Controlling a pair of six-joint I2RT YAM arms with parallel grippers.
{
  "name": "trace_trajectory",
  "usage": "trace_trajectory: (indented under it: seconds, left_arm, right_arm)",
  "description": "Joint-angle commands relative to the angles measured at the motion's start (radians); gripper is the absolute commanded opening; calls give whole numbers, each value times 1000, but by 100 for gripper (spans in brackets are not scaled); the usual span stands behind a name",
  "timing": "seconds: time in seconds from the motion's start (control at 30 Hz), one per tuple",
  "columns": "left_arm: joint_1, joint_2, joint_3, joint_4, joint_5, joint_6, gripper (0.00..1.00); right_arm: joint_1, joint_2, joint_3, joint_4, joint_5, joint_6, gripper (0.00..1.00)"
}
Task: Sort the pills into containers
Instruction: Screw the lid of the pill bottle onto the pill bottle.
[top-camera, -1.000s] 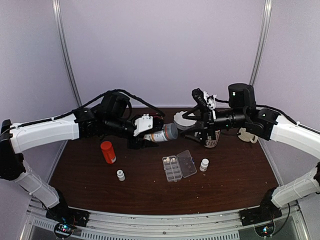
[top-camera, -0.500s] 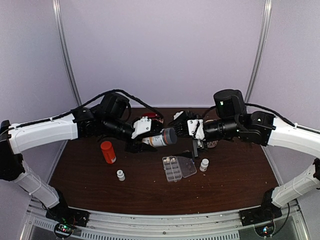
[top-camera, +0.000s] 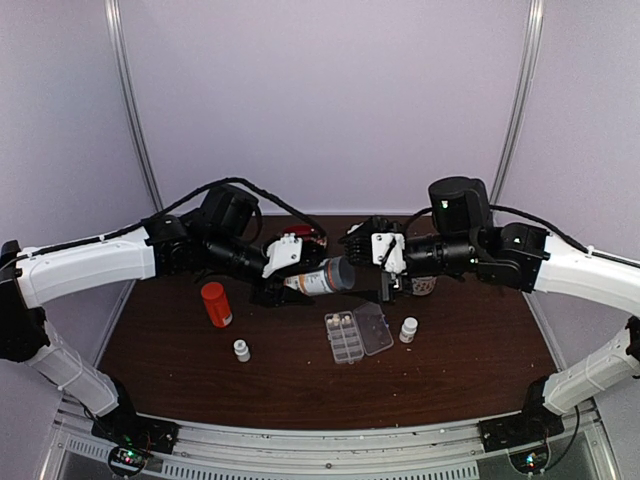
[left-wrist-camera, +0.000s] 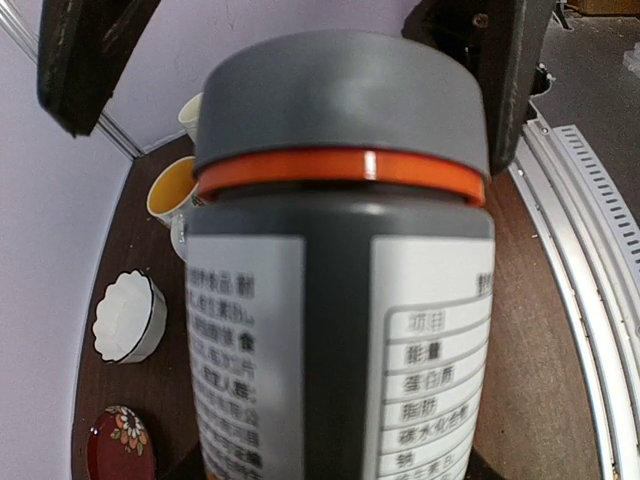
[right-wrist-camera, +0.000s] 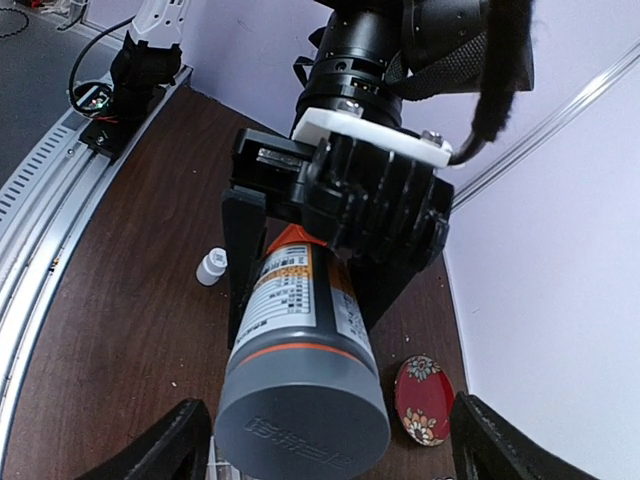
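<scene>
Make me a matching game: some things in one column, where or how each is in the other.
1. grey-capped bottle with an orange label
2. orange-red cylindrical bottle
3. clear plastic rectangular pill box
4. right claw

A. on the table, lid open
B. open, gripping nothing
C. held sideways in the left claw
D. standing upright on the table

Pairs: 1-C, 2-D, 3-A, 4-B

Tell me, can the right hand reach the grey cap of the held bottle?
Probably yes: the left hand holds the bottle with its cap toward the right hand, whose open fingers flank it, nothing between.
</scene>
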Motion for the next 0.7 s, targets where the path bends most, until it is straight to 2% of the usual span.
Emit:
trace_trajectory:
  seconds: [0.0, 0.1, 0.13, 0.33, 0.43, 0.5, 0.57, 0.67]
  left_arm:
    - [-3, -33, 18, 23, 22, -15, 0]
    - [-3, -37, 17, 22, 23, -18, 0]
    - [-3, -36, 17, 21, 24, -18, 0]
    - [-3, -37, 17, 18, 24, -20, 0]
    - [-3, -38, 16, 18, 22, -19, 0]
    - [-2, -38, 15, 18, 20, -20, 0]
    - [-3, -38, 16, 18, 24, -19, 0]
    - [-3, -38, 16, 19, 25, -19, 0]
  right_arm:
    - [0, 5, -5, 40, 28, 30, 79]
    - [0, 17, 15, 16, 17, 36, 54]
    - [0, 18, 17, 11, 11, 37, 51]
    - [1, 20, 17, 5, 9, 45, 55]
    - [2, 21, 22, -13, 18, 42, 70]
    - [1, 19, 20, -15, 23, 38, 74]
    - [1, 16, 16, -14, 26, 35, 74]
    - [1, 17, 18, -18, 27, 38, 70]
